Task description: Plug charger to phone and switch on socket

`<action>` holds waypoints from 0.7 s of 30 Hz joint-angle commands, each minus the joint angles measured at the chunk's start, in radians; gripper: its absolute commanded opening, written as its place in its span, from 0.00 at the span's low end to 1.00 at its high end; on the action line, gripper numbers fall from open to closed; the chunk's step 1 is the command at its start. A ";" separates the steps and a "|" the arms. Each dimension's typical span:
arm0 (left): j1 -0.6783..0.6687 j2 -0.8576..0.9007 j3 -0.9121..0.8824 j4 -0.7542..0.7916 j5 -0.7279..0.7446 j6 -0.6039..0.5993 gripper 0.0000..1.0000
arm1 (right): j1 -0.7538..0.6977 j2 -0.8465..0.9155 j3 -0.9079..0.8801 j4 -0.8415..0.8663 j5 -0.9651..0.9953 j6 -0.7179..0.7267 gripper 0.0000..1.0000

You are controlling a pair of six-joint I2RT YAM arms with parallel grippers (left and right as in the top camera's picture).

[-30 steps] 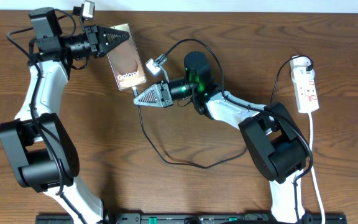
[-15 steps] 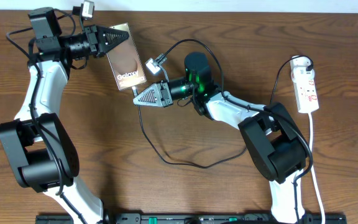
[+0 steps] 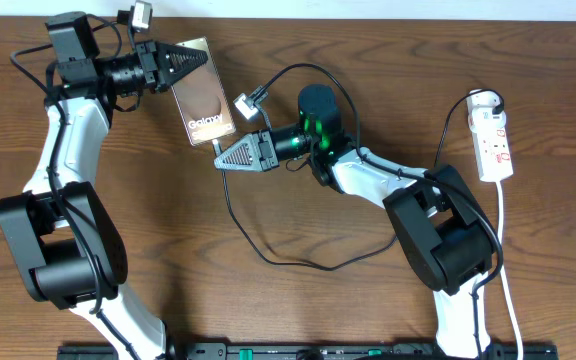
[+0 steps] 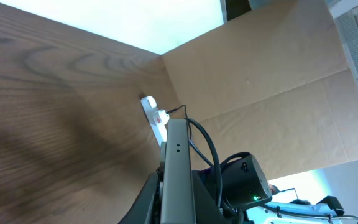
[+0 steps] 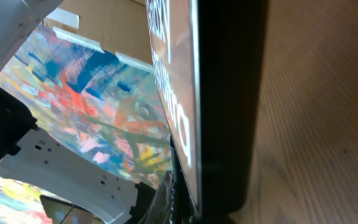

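The phone (image 3: pixel 208 105), brown with white lettering, is held off the table at an angle. My left gripper (image 3: pixel 196 57) is shut on its far end; in the left wrist view the phone (image 4: pixel 178 162) shows edge-on between the jaws. My right gripper (image 3: pixel 218 160) is shut at the phone's near end, where the charger cable (image 3: pixel 298 264) runs into its tip. The plug tip itself just shows in the overhead view. In the right wrist view the phone (image 5: pixel 229 93) fills the middle of the frame right in front of the jaws. The cable loops across the table to the socket (image 3: pixel 494 140).
The white power strip lies at the far right near the table's back edge, its white cord (image 3: pixel 508 270) running to the front. It also shows in the left wrist view (image 4: pixel 155 115). The right arm's base (image 3: pixel 448 240) stands at right, the left arm's base (image 3: pixel 184 355) at left.
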 commanded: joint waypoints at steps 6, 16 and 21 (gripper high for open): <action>-0.009 -0.030 0.007 -0.008 0.088 0.002 0.08 | -0.012 -0.003 0.018 0.024 0.107 0.032 0.01; -0.023 -0.030 0.007 -0.007 0.088 0.002 0.07 | -0.012 -0.003 0.018 0.059 0.107 0.041 0.01; -0.024 -0.030 0.007 -0.007 0.088 0.002 0.07 | -0.012 -0.003 0.018 0.068 0.107 0.047 0.01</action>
